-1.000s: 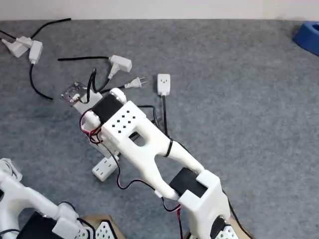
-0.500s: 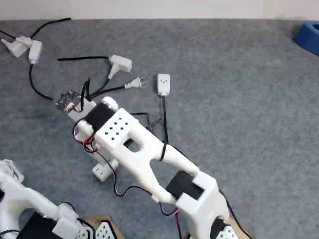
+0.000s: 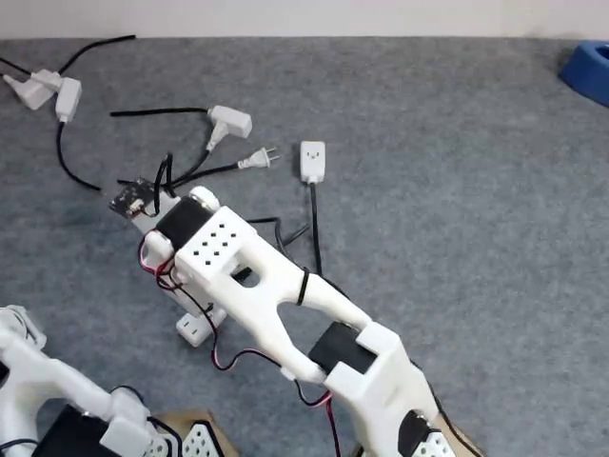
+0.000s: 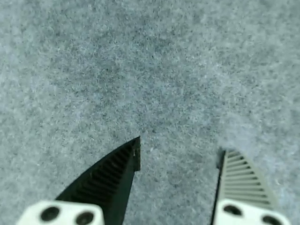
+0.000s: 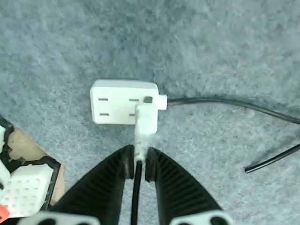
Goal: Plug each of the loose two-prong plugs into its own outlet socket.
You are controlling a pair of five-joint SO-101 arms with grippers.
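Observation:
My right gripper (image 5: 137, 157) is shut on a white two-prong plug (image 5: 146, 121) at its cable end. The plug's nose meets the face of a white outlet block (image 5: 115, 101) at the socket nearest that block's black cord; the prongs are hidden. In the high view the same outlet block (image 3: 197, 327) peeks out from under the right arm (image 3: 228, 255). Another loose two-prong plug (image 3: 257, 159) lies beside a single white outlet (image 3: 311, 160). My left gripper (image 4: 180, 147) stands open over bare grey carpet, its arm (image 3: 38, 376) at the near left.
A white angled plug (image 3: 231, 121) on a black cord lies behind the loose plug. Two more white plug pieces (image 3: 48, 90) sit at the far left. A blue object (image 3: 590, 67) is at the far right edge. Black cords (image 3: 312, 224) cross the middle.
The right arm has swung to the left and slightly toward the near edge, its wrist now over the outlet block. The left arm has stayed put.

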